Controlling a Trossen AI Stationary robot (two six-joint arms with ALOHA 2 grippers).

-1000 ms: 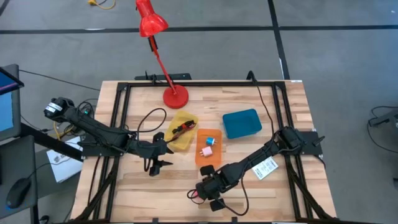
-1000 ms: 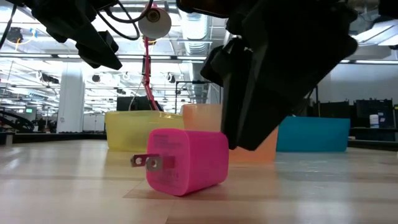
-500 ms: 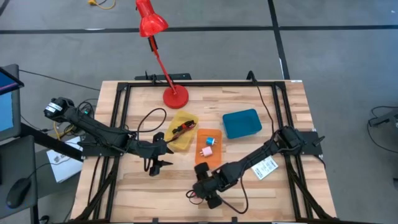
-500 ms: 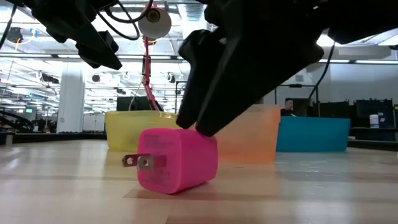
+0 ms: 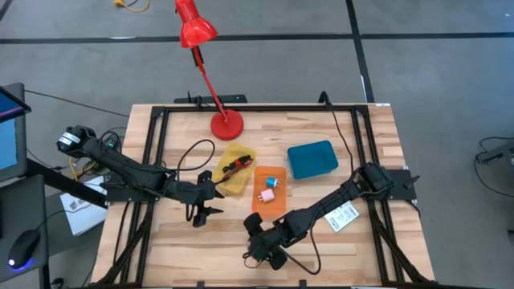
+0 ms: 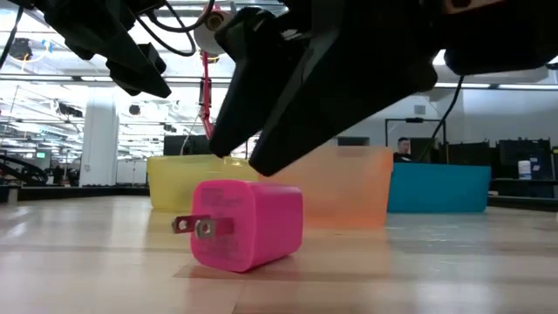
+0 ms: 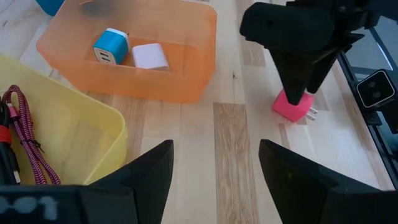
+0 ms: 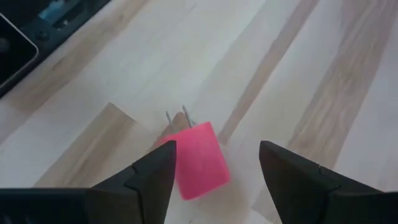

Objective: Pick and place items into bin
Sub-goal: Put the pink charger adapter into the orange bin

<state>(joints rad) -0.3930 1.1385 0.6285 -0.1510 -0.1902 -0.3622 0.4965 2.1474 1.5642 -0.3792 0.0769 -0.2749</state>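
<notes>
The hot pink cube (image 6: 247, 224) lies on its side on the table near the near edge, with its prongs toward the table's left. My right gripper (image 8: 216, 152) is open and points down over the cube (image 8: 199, 160), one finger on either side. The left wrist view shows the same gripper (image 7: 305, 62) standing above the cube (image 7: 293, 106). My left gripper (image 7: 214, 186) is open and hovers near the yellow bin (image 5: 233, 168). The orange bin (image 7: 134, 53) holds a blue cube (image 7: 111, 46) and a pale cube (image 7: 150, 56). A maroon cord (image 7: 25, 143) lies in the yellow bin. The white packet (image 5: 343, 217) lies flat under the right arm. My right gripper comes at the hot pink cube from above, and its fingers (image 6: 261, 166) reach down to the cube's top edge (image 6: 253, 183). I cannot tell whether a finger touches the cube. The cube rests on the table.
A blue bin (image 5: 312, 158) stands to the right of the orange bin. A red lamp has its base (image 5: 227, 124) at the far side, and its arm leans out over the far edge. Black frame rails (image 5: 152, 160) run along the table's sides. Bare wood lies along the near edge.
My right gripper has moved toward the table's left and a little toward the far edge, ending above the hot pink cube. The cube has slid slightly toward the table's left. My left arm has kept still.
</notes>
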